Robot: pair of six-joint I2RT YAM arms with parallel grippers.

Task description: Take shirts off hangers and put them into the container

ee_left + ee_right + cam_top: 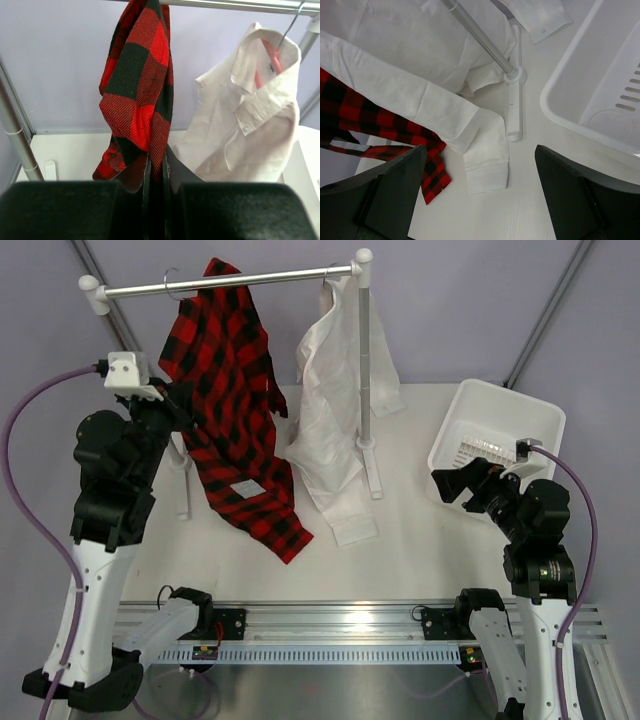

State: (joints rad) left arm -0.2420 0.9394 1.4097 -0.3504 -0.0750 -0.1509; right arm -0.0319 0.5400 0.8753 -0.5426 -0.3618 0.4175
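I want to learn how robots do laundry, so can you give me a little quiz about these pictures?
1. True or false: a shirt is lying in the basket.
2. What is the left gripper pinching? A) the red-and-black shirt B) the white shirt C) nothing
3. Fill in the gap: the hanger inside the white shirt is ____ in colour.

Key
1. False. The basket has nothing in it.
2. A. Its fingers are shut on the red-and-black cloth.
3. Pink.
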